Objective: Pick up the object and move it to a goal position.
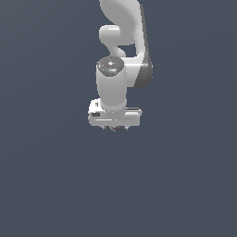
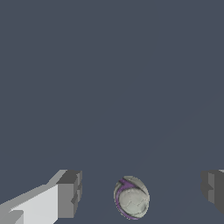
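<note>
The object is a small round ball, grey-white with purple markings. In the wrist view the ball [image 2: 131, 197] lies on the grey floor between my two fingers, with clear gaps on both sides. My gripper [image 2: 141, 192] is open; its grey fingertips [image 2: 70, 194] stand wide apart. In the exterior view the white arm points straight down and its hand [image 1: 114, 115] hides almost all of the ball; only a sliver of the ball [image 1: 115, 128] shows under the hand. No goal marker shows in either view.
A flat dark grey floor [image 1: 46, 185] fills both views. No other objects show.
</note>
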